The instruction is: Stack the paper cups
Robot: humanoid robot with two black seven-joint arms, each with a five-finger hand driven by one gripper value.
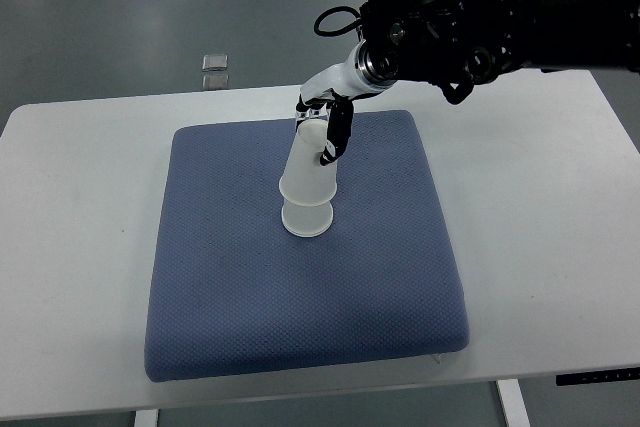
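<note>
Two white paper cups (pixel 307 197) we make out near the middle of the blue pad (pixel 250 317) on the white table (pixel 540 207), mouths down, the upper one sleeved over the lower but tilted, so we judge the stack nearly done, not seated. Behind, our right hand (pixel 325 127) has its fingers wrapped around the upper cup's base.

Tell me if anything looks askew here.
Yes: the upper paper cup, gripped by the right robot hand, leans at a tilt over the lower cup on the blue cushion, not squarely nested.
</note>
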